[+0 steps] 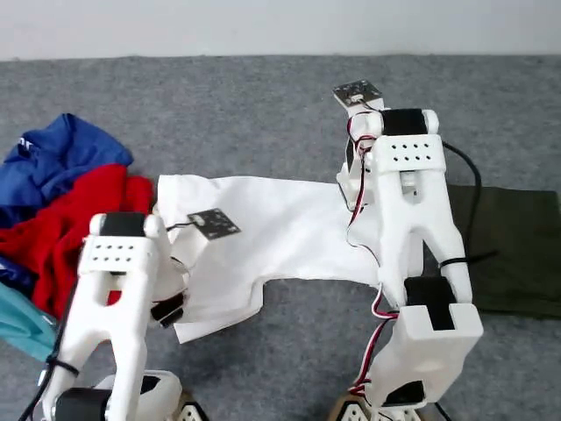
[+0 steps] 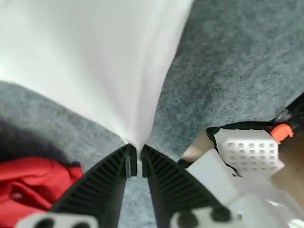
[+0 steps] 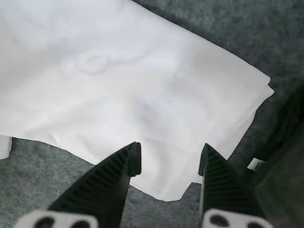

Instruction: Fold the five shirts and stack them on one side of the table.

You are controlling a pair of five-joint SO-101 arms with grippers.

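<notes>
A white shirt (image 1: 280,237) lies spread across the middle of the grey table. My left gripper (image 2: 135,161) is shut on a pinched fold of the white shirt (image 2: 95,66), which rises from between the black fingers. In the high view the left arm (image 1: 123,289) stands over the shirt's near left part. My right gripper (image 3: 168,164) is open just above the white shirt (image 3: 133,90), near its edge beside a dark cloth. A dark green folded shirt (image 1: 513,250) lies at the right. Red (image 1: 74,224), blue (image 1: 53,162) and teal (image 1: 17,320) shirts are heaped at the left.
The right arm (image 1: 412,219) stretches from the near edge over the shirt's right side. Bare grey table (image 1: 237,105) runs along the far side. A red shirt (image 2: 28,183) lies close beside my left gripper. The arm bases stand at the near edge.
</notes>
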